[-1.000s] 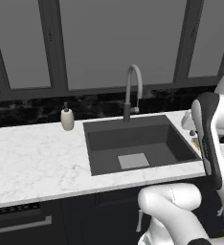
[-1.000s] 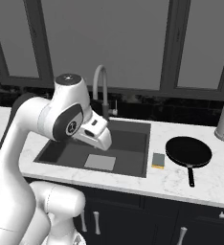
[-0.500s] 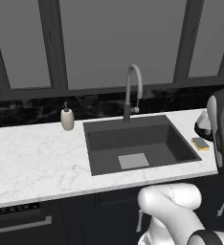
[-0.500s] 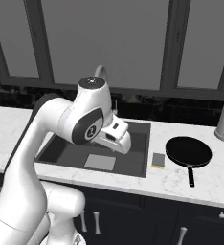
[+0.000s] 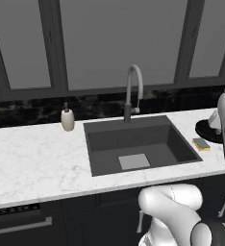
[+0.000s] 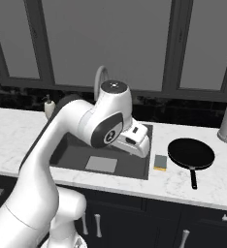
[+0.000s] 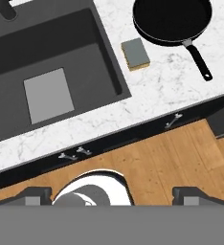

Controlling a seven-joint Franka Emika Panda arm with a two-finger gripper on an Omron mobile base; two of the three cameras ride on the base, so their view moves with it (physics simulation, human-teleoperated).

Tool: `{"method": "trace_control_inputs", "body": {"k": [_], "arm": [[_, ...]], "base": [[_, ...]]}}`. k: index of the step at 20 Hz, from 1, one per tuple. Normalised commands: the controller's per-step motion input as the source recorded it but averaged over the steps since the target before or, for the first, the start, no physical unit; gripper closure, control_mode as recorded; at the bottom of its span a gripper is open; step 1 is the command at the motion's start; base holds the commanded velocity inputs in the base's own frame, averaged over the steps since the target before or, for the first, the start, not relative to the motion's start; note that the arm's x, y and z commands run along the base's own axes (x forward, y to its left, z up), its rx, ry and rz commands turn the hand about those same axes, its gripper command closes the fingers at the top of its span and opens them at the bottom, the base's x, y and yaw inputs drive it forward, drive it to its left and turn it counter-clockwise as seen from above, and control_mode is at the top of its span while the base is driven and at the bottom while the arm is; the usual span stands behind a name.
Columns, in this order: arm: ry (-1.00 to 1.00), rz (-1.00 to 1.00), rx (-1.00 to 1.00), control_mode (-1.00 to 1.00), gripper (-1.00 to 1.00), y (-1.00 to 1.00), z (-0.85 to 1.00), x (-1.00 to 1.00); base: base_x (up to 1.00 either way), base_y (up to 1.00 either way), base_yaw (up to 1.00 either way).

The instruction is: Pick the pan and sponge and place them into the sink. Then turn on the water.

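Pan [image 7: 172,19] on counter | sponge [image 7: 135,53] beside sink [image 7: 109,72] | gripper [image 7: 112,192] open

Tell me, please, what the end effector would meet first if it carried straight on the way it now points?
Probably the white marble counter at its front edge, just in front of the sink. The open end effector looks down there from well above, with nothing visible in between. The sponge and pan lie off to one side. Depth is unclear.

White marble counter [image 6: 18,131] with recessed dark sink [image 6: 81,156]. On the counter right of the sink: sponge [image 6: 160,162] just beside the rim, black pan [image 6: 191,154] near it, handle toward the front edge. Soap bottle [image 5: 67,118] left of the faucet [image 5: 132,91].
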Motion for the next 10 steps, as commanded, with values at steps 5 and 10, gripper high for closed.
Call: {"method": "trace_control_inputs", "body": {"k": [5,10], "arm": [[0.0,0.0,0.0,-1.0,-1.0,-0.47,-0.01,0.24],[0.0,0.06,0.0,-1.0,-1.0,-0.35,-0.04,0.24]], "base": [[0.0,0.0,0.0],[0.0,0.0,0.0]]}}
